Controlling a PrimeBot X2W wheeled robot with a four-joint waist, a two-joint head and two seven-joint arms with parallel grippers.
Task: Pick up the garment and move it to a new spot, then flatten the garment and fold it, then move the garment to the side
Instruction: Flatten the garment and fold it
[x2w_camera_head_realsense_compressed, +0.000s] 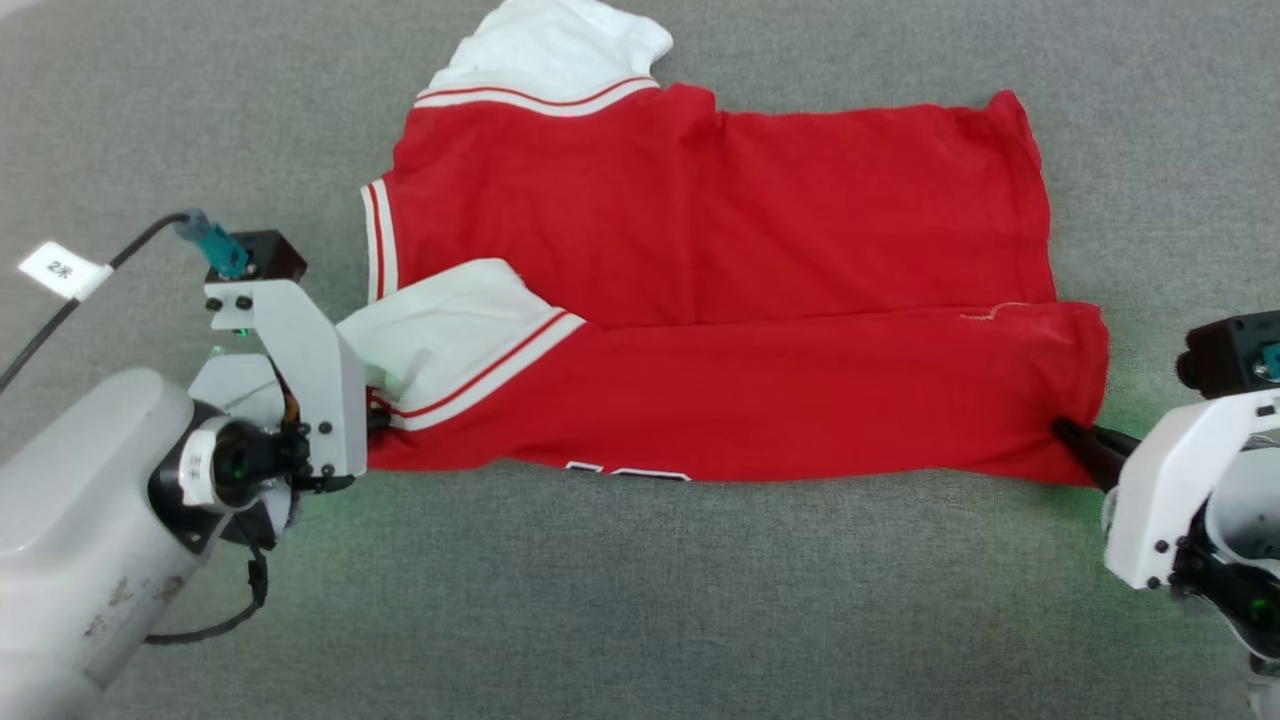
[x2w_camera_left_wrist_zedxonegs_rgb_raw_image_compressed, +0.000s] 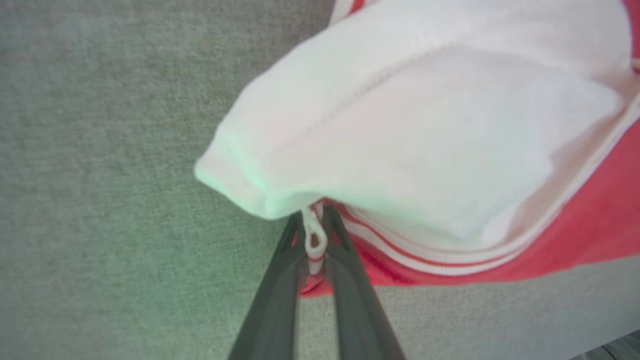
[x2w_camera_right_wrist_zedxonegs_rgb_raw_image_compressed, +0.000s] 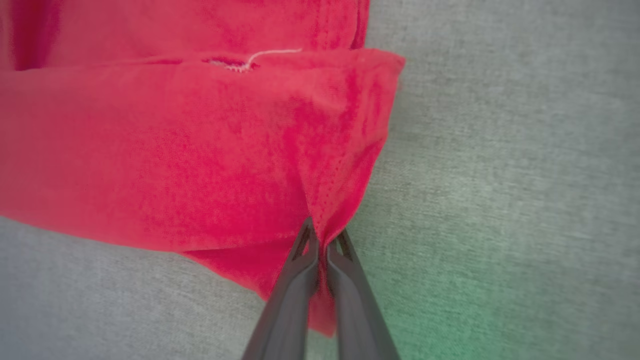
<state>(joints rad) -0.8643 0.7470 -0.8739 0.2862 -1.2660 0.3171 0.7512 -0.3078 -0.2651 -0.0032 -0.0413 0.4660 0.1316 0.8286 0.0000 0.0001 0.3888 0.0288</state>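
Nearest: bare grey surface, wide free strip. Two grippers. Left gripper clamped on garment trim at near-left corner. Right gripper pinching near-right red corner. One garment, centre, near edge folded over. Two white sleeves: one near-left, one far. Open grey around all garment edges.

Garment red, white sleeves, red-striped trim; surface grey; fingers dark.
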